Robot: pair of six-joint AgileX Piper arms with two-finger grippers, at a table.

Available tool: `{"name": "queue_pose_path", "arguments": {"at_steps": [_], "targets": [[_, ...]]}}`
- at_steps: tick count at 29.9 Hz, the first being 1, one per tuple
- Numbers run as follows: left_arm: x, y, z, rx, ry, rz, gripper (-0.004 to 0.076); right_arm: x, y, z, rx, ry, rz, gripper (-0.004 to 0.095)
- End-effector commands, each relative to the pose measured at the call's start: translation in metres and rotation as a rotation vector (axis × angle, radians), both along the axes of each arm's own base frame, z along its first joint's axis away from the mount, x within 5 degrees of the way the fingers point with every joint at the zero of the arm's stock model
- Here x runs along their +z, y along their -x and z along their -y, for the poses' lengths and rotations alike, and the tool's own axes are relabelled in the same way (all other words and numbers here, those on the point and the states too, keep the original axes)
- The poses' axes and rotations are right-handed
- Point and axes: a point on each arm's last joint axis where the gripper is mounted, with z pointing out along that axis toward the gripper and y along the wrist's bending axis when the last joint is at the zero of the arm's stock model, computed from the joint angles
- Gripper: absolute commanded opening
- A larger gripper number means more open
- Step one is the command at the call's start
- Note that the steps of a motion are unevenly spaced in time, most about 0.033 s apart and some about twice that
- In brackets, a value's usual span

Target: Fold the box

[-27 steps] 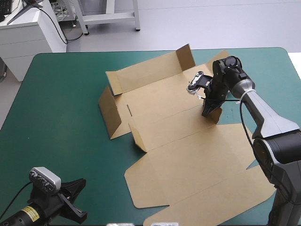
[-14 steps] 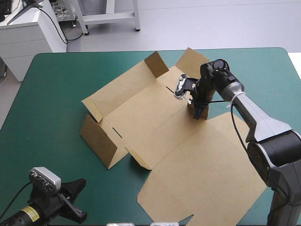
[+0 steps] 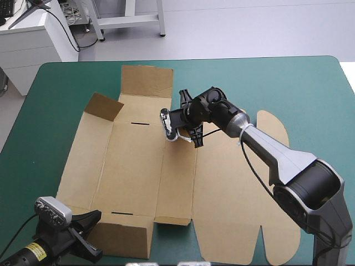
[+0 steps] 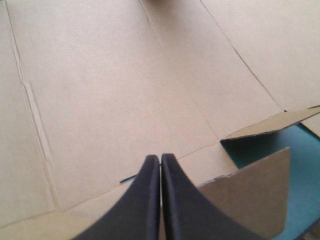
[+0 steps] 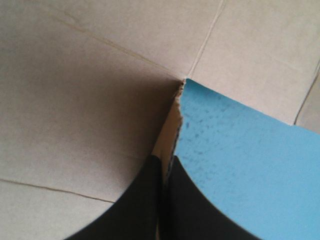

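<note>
Overhead, the table (image 3: 66, 83) with its teal-green cover fills the scene, and the brown box (image 3: 138, 166) takes up most of its middle, reaching from near the left edge well toward the right.

The box is a cut sheet of board, largely flat and open. Its crease lines run from the far side toward the near side, and two short slots mark the left-hand panel. A far flap (image 3: 147, 81) juts toward the table's far edge. A smaller corner flap (image 3: 103, 106) stands tilted up at the far left of the sheet. A near wall (image 3: 119, 239) is raised along the near left edge. The wide panel with rounded tabs (image 3: 238, 205) lies flat on the right.

The right arm (image 3: 277, 158) reaches in from the right and crosses over this flat panel. The right hand (image 3: 195, 141) meets the board near the sheet's middle. In the right wrist view its black fingers (image 5: 145, 200) are all but together, with a thin standing edge of board pinched between them. Bare teal-green cover lies on one side of that edge.

The left hand (image 4: 160, 159) sits at the table's near left corner, just beside the raised near wall. Its fingers are pressed together in one pointed arch, holding nothing.
</note>
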Motion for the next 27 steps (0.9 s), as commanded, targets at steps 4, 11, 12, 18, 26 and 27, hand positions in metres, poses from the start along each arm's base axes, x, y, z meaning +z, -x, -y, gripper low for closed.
{"name": "queue_pose_path", "arguments": {"at_steps": [4,11,12,18,26,27], "targets": [[0.0121,-0.0031,0.0017,0.013,0.061,0.052,-0.0008,0.0397,0.0052,0.0008,0.014,-0.115,0.107,-0.0019],[0.0121,-0.0031,0.0017,0.013,0.061,0.052,-0.0008,0.0402,0.0056,-0.0004,-0.074,-0.193,0.057,-0.0019],[0.0121,-0.0031,0.0017,0.013,0.061,0.052,-0.0008,0.0402,0.0056,-0.0004,-0.074,-0.193,0.057,-0.0019],[0.0121,-0.0031,0.0017,0.013,0.061,0.052,-0.0008,0.0402,0.0056,-0.0004,-0.074,-0.193,0.057,-0.0019],[0.0121,-0.0031,0.0017,0.013,0.061,0.052,-0.0008,0.0426,0.0032,-0.0019,-0.074,-0.220,0.092,-0.0019],[0.0121,-0.0031,0.0017,0.013,0.061,0.052,-0.0008,0.0431,0.0028,-0.0022,-0.074,-0.225,0.098,-0.0017]]}}
